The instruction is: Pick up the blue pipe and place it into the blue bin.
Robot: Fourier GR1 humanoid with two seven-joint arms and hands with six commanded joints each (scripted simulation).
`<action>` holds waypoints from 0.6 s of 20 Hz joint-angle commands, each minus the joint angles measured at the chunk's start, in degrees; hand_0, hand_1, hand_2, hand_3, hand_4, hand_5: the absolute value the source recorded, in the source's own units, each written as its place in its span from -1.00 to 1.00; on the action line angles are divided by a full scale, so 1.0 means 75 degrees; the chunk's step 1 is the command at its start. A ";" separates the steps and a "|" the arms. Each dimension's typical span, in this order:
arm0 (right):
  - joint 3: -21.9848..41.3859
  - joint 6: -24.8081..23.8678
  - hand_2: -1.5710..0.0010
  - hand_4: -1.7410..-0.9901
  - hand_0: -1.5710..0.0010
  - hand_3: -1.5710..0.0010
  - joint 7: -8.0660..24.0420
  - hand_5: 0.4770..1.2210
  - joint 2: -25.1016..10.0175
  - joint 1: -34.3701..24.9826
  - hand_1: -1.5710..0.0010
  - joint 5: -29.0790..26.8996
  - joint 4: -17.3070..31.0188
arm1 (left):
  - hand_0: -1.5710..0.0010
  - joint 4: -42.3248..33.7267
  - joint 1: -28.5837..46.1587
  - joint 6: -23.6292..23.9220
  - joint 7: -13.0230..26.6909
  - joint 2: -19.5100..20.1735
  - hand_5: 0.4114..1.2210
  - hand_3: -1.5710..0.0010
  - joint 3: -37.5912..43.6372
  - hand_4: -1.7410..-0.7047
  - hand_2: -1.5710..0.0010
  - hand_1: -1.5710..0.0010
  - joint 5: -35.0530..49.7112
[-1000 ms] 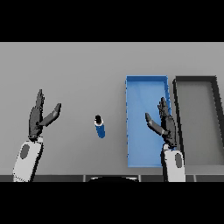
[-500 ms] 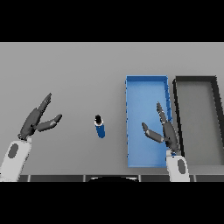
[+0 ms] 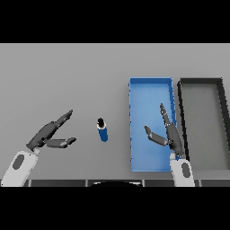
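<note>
The blue pipe (image 3: 103,130) stands upright on the grey table (image 3: 67,76), unheld, in the nearer half of the surface and somewhat left of the blue bin (image 3: 150,90). Its long axis runs straight up from the table; the dark part is its top end. Nothing touches it.

The left hand (image 3: 48,136) hovers to the left of the pipe, toward the near left corner of the table. Fingers are straight and spread wide from the thumb, pointing toward the pipe; it holds nothing. A clear gap of bare table separates fingertips from pipe.

The right hand (image 3: 168,132) sits over the near part of the blue bin, fingers extended and relaxed, thumb pointing left, also carrying nothing. The bin's left wall stands between this hand and the pipe.

Judgement: the left hand is the better placed of the two, with an unobstructed line across the table to the pipe. Since the pipe's length runs across that line of approach, the fingers can close across its width without much turning of the wrist.

Room: open table on all sides of the pipe. A dark bin (image 3: 202,121) stands just beside the blue bin, at the right edge. The carry to the blue bin runs rightward over its left wall
</note>
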 commanded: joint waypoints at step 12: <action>0.0137 -0.0087 1.00 0.36 1.00 1.00 0.0197 -0.61 0.0159 0.0320 1.00 0.0079 -0.0370 | 1.00 0.0679 -0.0528 0.0324 0.0252 -0.1692 -0.86 1.00 -0.1301 0.03 1.00 1.00 -0.1339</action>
